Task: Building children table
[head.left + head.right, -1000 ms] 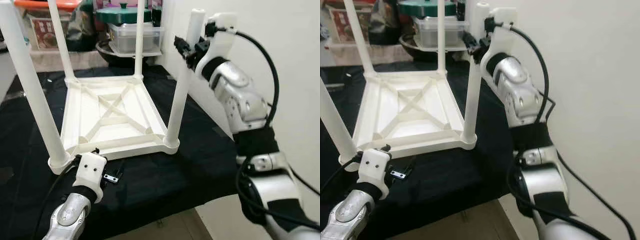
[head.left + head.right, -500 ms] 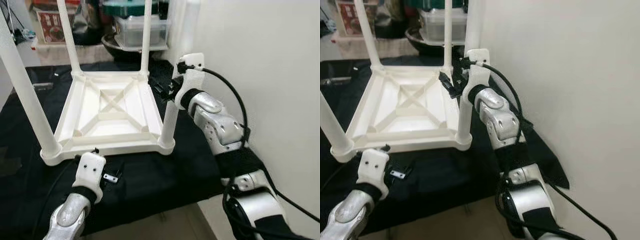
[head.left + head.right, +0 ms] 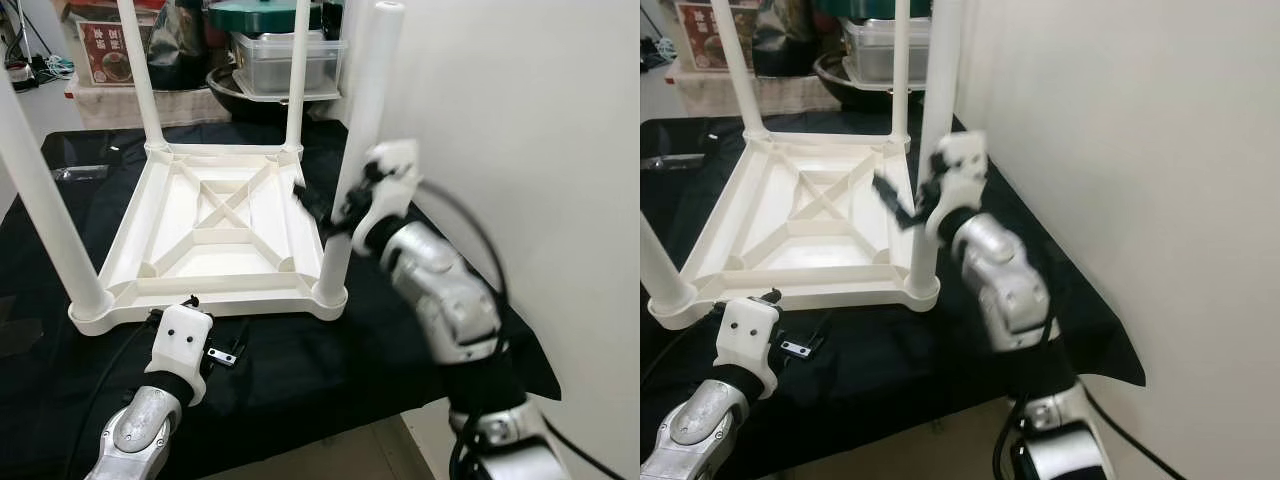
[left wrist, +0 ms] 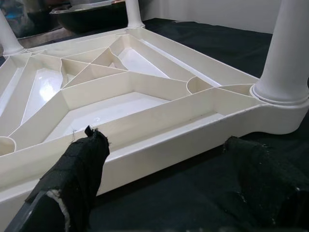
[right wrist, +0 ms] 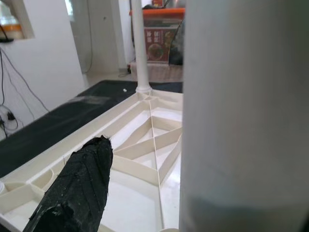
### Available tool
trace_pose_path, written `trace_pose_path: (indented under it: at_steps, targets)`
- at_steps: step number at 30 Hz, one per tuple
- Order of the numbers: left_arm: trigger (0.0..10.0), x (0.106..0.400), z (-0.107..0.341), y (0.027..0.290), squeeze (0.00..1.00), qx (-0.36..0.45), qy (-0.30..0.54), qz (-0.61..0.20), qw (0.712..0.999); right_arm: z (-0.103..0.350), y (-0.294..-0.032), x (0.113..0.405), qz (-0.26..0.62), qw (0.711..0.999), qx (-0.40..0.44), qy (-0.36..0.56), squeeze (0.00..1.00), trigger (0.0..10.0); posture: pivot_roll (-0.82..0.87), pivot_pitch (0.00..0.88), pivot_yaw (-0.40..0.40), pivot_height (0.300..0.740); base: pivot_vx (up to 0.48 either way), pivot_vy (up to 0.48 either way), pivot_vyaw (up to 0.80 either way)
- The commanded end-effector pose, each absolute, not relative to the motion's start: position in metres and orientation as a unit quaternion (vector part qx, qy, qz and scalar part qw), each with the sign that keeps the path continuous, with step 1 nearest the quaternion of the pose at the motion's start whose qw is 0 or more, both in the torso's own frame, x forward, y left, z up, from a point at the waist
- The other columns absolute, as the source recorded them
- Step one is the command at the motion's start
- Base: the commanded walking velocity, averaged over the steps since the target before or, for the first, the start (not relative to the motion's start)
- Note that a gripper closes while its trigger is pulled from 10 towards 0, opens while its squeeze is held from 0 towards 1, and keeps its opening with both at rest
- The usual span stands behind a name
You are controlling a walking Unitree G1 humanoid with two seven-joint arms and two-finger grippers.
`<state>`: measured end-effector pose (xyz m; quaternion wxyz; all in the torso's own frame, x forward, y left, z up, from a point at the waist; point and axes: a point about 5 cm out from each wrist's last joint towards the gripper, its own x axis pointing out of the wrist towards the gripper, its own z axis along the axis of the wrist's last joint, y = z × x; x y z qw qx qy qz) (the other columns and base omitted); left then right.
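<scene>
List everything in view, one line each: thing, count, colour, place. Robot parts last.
table: one, white, upside down on the black cloth
legs: four, white, upright at the table's corners
cloth: one, black, under the table
containers: one clear with a green lid on top, behind the table
bowl: one, dark, under the clear container
box: one, red-printed, at the back left
wall: white, on the right
left gripper: black fingers open, low at the table's near edge
right gripper: black fingers open around the near right leg, blurred
</scene>
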<state>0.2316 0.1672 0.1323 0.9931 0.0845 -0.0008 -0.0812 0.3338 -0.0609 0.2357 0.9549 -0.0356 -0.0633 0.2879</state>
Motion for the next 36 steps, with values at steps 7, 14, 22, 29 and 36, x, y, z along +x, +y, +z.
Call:
trace_pose_path:
  at_steps: [7,14,22,29,36]
  targets:
    - [10.0,0.231,0.133,0.169,0.0,0.096,-0.001,-0.075,0.993,0.202,-0.073,0.339,0.211,0.976,-0.053,0.001,0.0,10.0,0.1,0.0,-0.128,0.74,0.0,0.0,0.0]
    - [10.0,0.232,0.133,0.169,0.0,0.101,-0.001,-0.074,0.992,0.184,-0.093,0.341,0.108,0.993,-0.008,0.051,0.0,0.0,0.1,0.0,-0.125,0.74,0.0,0.0,0.0]
    - [10.0,0.232,0.133,0.169,0.0,0.1,-0.002,-0.071,0.992,0.188,-0.1,0.343,0.066,0.997,0.019,0.029,0.0,0.0,0.1,0.0,-0.129,0.74,0.0,0.0,0.0]
    - [10.0,0.231,0.134,0.169,0.0,0.099,-0.004,-0.067,0.993,0.194,-0.093,0.342,0.087,0.996,0.026,0.013,0.0,0.0,0.1,0.0,-0.131,0.74,0.0,0.0,0.0]
    - [10.0,0.23,0.135,0.169,0.0,0.098,-0.009,-0.063,0.993,0.146,-0.085,0.346,0.024,0.909,0.328,0.256,0.0,0.0,0.11,0.0,-0.135,0.74,0.0,0.0,0.0]
